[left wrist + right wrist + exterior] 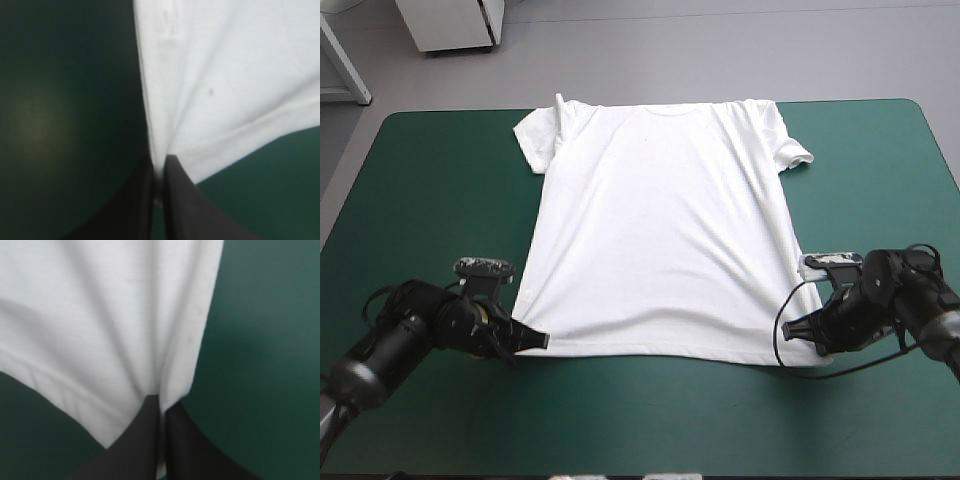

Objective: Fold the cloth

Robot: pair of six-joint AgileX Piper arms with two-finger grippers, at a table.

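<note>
**Inspector:** Start with the desk. Condition?

**Assistant:** The desk [430,220] carries its teal-green cover. The T-shirt [660,230] lies spread flat across the middle, white, with the neckline toward the far edge and the hem [650,352] toward the robot's side. Bare cover shows on both flanks and along the near edge.

**Inspector:** Sleeves?

**Assistant:** Both lie out at the far corners of the garment. The left sleeve [533,140] is flat. The right sleeve [792,150] is slightly bunched at its end.

**Inspector:** Where is the garment relative to each hand?

**Assistant:** The left hand [535,340] sits low over the desk at the hem's left corner, pointing inward. The cloth runs ahead of it and away toward the far edge. The right hand [792,328] sits at the hem's right corner, also pointing inward. The whole width of the hem runs between the two.

**Inspector:** Grip, left?

**Assistant:** In the left wrist view its black fingers [185,210] stand all but together. A thin strip of white fabric is pinched in the slit between them. Creases fan out from the pinch across the cloth ahead, with teal-green cover on either side.

**Inspector:** Grip, right?

**Assistant:** The same finding. The black fingers [132,445] are nearly closed on the corner, with a fold of fabric in the gap and creases radiating ahead.

**Inspector:** Are the corners raised off the cover?

**Assistant:** I cannot tell. In the high view the body of the garment lies flat.
</note>
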